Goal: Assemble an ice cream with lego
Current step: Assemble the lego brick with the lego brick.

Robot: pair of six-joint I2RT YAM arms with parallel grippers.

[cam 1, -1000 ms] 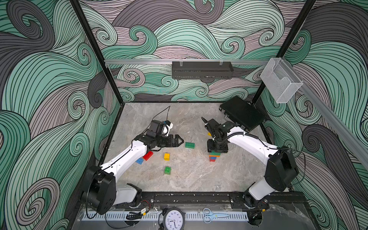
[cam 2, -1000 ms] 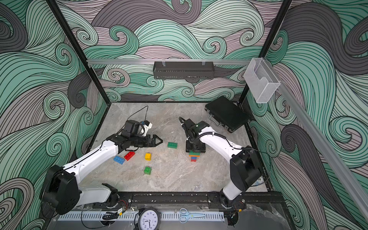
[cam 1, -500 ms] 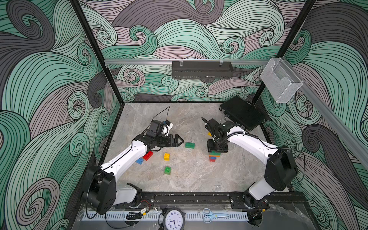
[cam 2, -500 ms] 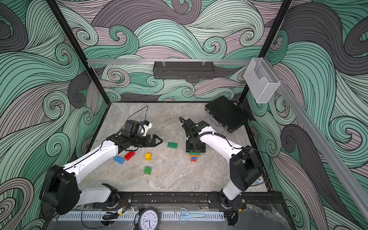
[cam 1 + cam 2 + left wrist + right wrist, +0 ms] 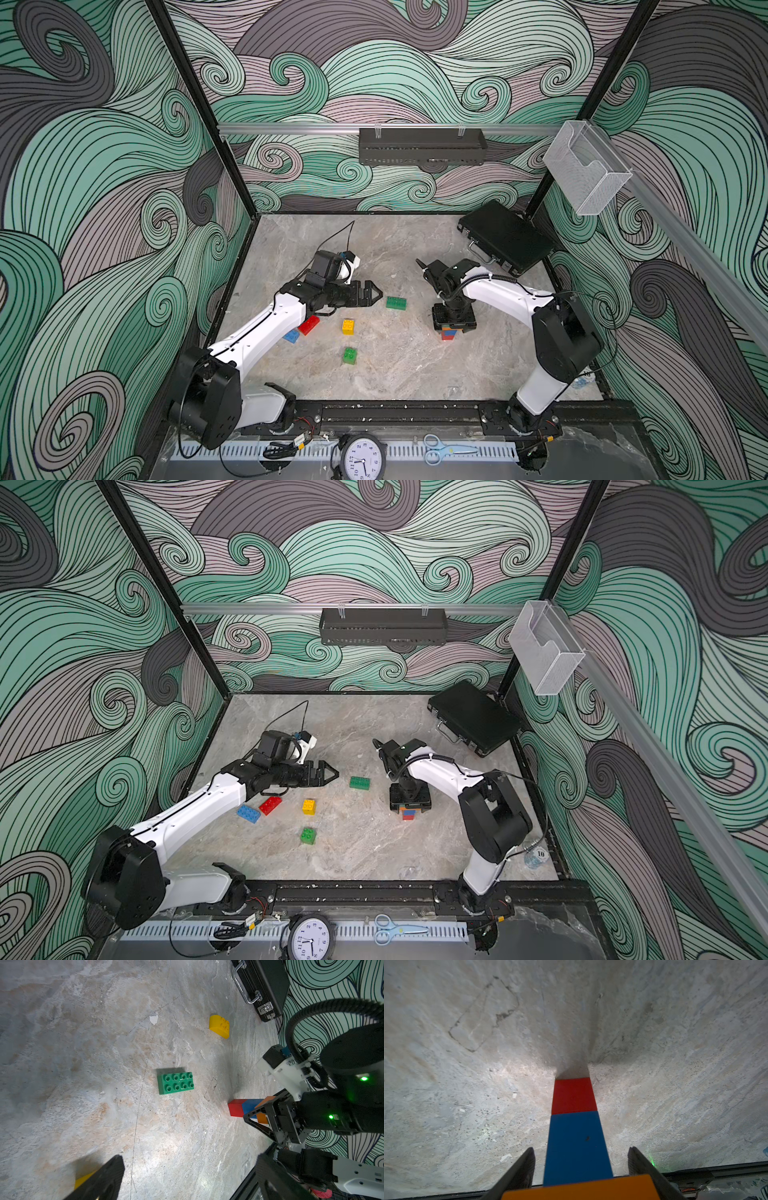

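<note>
A stack of lego, red point(image 5: 574, 1095) at the bottom, blue point(image 5: 577, 1147) and a wider orange brick point(image 5: 581, 1188) on top, stands right of centre point(image 5: 448, 332) point(image 5: 408, 813). My right gripper point(image 5: 581, 1150) point(image 5: 453, 322) points straight down over it. Its jaws flank the orange brick, and whether they press it is unclear. My left gripper point(image 5: 188, 1180) point(image 5: 376, 293) hovers wide open and holds nothing, just short of a green oblong brick point(image 5: 175, 1083) point(image 5: 396, 303). Loose on the table lie a yellow square point(image 5: 348, 326), a green square point(image 5: 350, 355), a red brick point(image 5: 308, 324) and a blue brick point(image 5: 291, 335). A yellow round-topped brick point(image 5: 219, 1026) lies beyond the green oblong.
A black case point(image 5: 505, 239) lies at the back right corner. A clear bin point(image 5: 584, 170) hangs on the right wall and a black shelf point(image 5: 422, 145) on the back wall. A clock point(image 5: 362, 459) and scissors point(image 5: 446, 449) sit on the front rail.
</note>
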